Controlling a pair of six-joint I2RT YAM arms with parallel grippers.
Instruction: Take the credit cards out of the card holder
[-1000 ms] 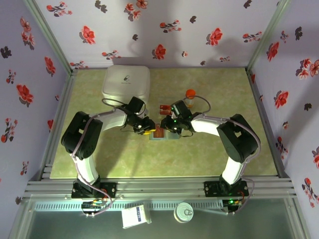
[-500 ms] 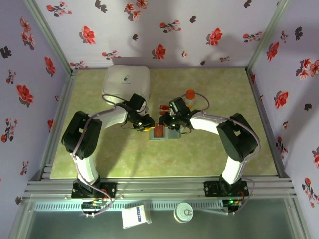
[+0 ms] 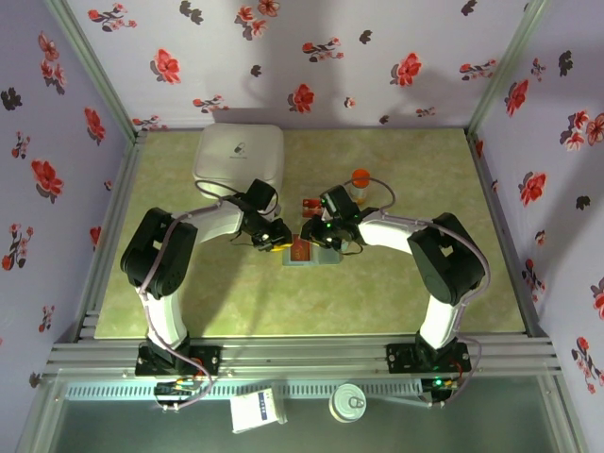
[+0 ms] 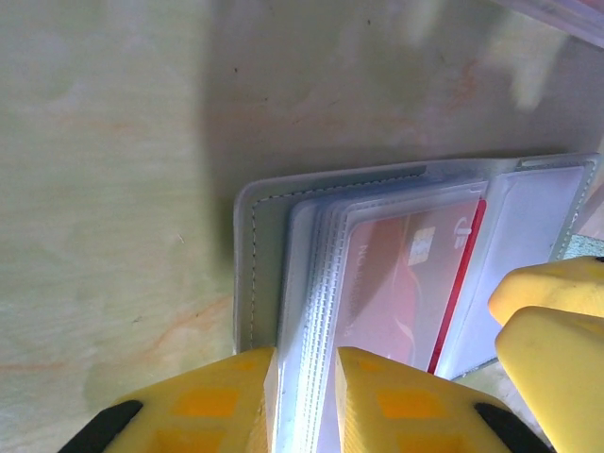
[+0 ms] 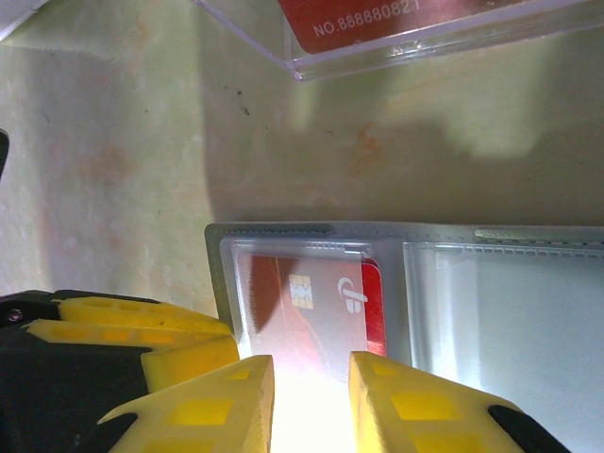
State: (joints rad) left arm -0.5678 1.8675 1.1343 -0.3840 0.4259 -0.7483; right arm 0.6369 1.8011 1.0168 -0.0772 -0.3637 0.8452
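- Lying open and flat on the counter, at the middle between both arms: the card holder, with a red card tucked in a clear pocket.
- Part open around the holder's stack of clear sleeves, at its 9 o'clock edge: the left hand, one finger on each side.
- Cannot tell whether the right hand is pinching anything. Straddles the near edge of the card's pocket, with glare hiding the contact.
- Judged step: drawing that card out of its pocket.
- To do it well: pin the sleeves down with the left hand and pinch only the card's edge, not the plastic. Then pull straight along the pocket's opening, low and slow, so as not to drag or fold the soft holder.
- Risk, as a guess: gripping sleeve and card together and lifting the whole holder.
- Counted: two red cards, namely one in the pocket and one loose card under clear plastic at 12 o'clock of the holder.
- Also counted: one holder, two hands, one orange-capped bottle at 1 o'clock, one white box at 10 o'clock.
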